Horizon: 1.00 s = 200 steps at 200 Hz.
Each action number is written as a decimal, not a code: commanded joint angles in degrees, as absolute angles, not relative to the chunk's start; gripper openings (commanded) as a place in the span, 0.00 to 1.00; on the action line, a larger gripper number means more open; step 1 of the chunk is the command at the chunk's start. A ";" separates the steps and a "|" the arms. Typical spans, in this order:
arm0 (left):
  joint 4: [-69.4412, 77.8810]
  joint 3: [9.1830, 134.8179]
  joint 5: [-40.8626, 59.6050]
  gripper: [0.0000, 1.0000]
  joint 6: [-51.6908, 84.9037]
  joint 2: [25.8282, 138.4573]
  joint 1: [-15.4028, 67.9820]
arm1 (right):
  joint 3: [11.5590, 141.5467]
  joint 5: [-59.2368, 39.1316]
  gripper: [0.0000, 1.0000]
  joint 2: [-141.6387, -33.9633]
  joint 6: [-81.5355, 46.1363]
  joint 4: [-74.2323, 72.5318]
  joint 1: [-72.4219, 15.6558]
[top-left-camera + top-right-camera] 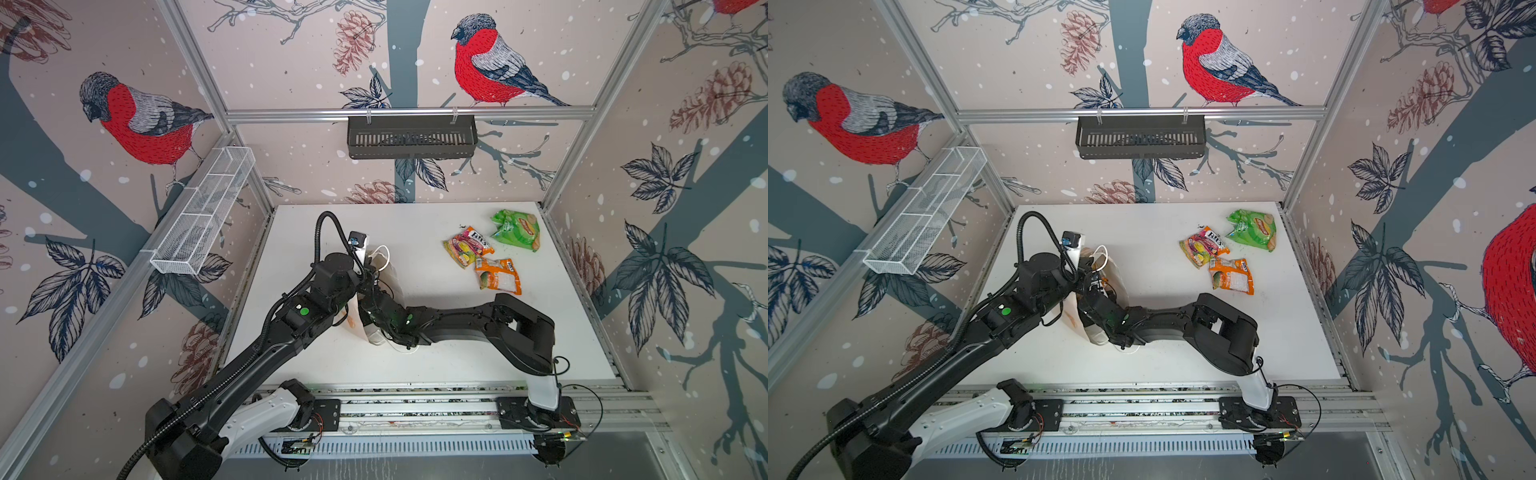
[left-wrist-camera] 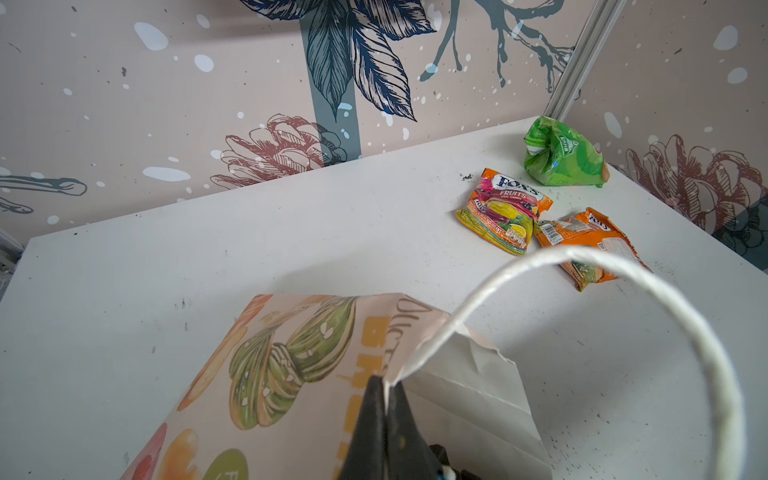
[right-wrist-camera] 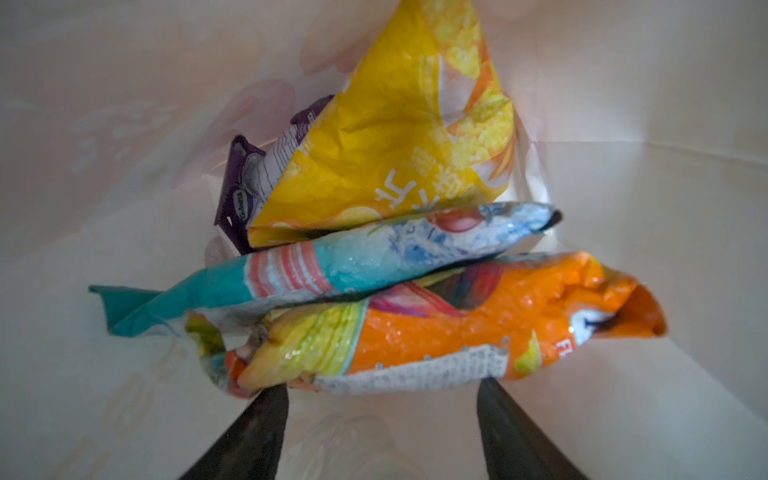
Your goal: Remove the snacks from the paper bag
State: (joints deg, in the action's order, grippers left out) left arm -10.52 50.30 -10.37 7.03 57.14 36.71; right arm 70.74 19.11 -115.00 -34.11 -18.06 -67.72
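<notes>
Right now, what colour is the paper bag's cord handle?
White cord handle; clearest in left wrist view.

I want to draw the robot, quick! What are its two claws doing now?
Left gripper: shut on the rim of the paper bag.
Right gripper: open inside the bag, by the orange packet.

Colours: paper bag (image 2: 291, 365) cream, orange and green fruit prints; green packet (image 1: 515, 230); multicoloured packet (image 1: 467, 246), fruit print; orange packet (image 1: 498, 279), white panel; yellow packet (image 3: 395, 137); purple packet (image 3: 239, 195); teal packet (image 3: 316, 270), pink stripes; orange-yellow packet (image 3: 457, 332)

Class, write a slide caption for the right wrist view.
Open right claw inside the paper bag, facing the orange packet.
</notes>
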 commanded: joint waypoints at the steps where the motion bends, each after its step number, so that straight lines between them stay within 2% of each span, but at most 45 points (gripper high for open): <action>1: -8.37 50.45 -9.74 0.00 7.30 56.86 36.59 | 72.29 19.94 0.72 -115.98 -32.56 -19.17 -67.73; 44: -8.44 50.47 -9.49 0.00 7.30 56.93 36.63 | 73.90 22.04 0.69 -117.87 -32.43 -18.35 -67.73; 80: -8.44 50.53 -9.67 0.00 7.36 56.87 36.58 | 73.77 22.76 0.52 -118.40 -33.97 -17.27 -66.99; 97: -8.44 50.54 -9.68 0.00 7.37 56.78 36.65 | 73.50 22.66 0.49 -118.39 -34.28 -17.17 -66.72; 127: -8.44 50.45 -9.76 0.00 7.36 56.78 36.64 | 73.18 22.84 0.26 -118.39 -34.35 -17.22 -66.46; 151: -8.43 50.48 -9.75 0.00 7.37 56.87 36.64 | 73.06 22.85 0.21 -118.38 -34.48 -17.15 -66.19; 174: -8.46 50.42 -9.76 0.00 7.34 56.87 36.65 | 73.02 23.11 0.10 -118.26 -34.45 -16.81 -66.15; 200: -8.56 50.56 -9.85 0.00 7.30 56.71 36.65 | 72.97 23.62 0.08 -118.29 -34.45 -16.52 -66.08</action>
State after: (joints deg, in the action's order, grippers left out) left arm -10.92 50.28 -10.52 7.03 57.12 36.71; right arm 73.03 22.09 -118.19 -34.28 -16.34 -66.15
